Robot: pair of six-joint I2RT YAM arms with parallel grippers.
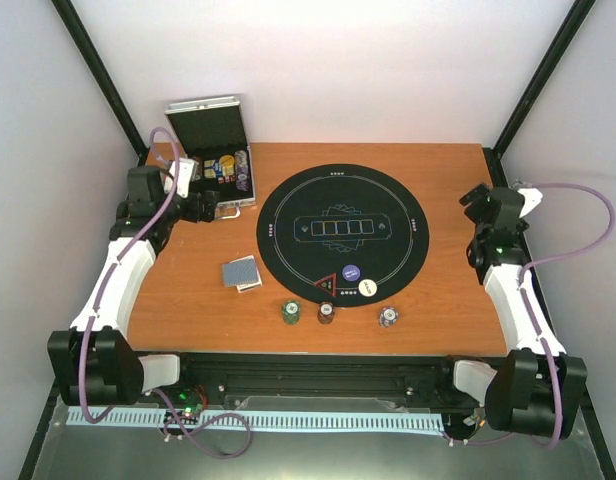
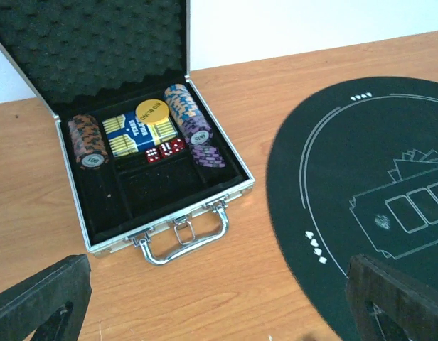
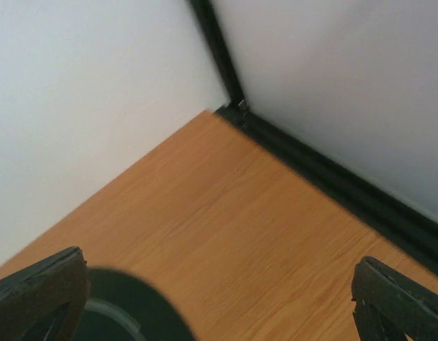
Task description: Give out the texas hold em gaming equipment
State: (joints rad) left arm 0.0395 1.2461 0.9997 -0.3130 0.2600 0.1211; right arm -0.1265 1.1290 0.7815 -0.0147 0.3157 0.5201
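- Your left gripper point(image 2: 217, 284) hangs with its fingers spread wide and nothing between them. It is just near of the handle point(image 2: 183, 238) of the silver case point(image 2: 237, 186).
- The case stands open at the far left of the counter point(image 1: 188, 290), with its foam-lined lid tilted up.
- Inside the case you can see a short row of orange-and-dark chips point(image 2: 87, 142) on the left and a longer row of blue and purple chips point(image 2: 187, 114) on the right.
- Between those rows sit a blue-and-yellow card box point(image 2: 123, 138), a yellow disc point(image 2: 151, 112) at its far end, and red dice point(image 2: 166, 149).
- Your right gripper point(image 3: 219, 284) is likewise spread and empty, over bare wood by the far right corner of the counter.
- The black round mat point(image 1: 288, 215) fills the middle of the counter.
- The playing cards point(image 1: 241, 272) lie in a small pile on the wood, just left of the mat.
- On the mat's near edge, left to right, are the red triangle marker point(image 1: 326, 284), the purple button disc point(image 1: 351, 271) and the white button disc point(image 1: 368, 287).
- Near of the mat, three small stacks stand in a row on the wood, apart from each other: green chips point(image 1: 292, 313), red chips point(image 1: 326, 311) and white chips point(image 1: 389, 318).
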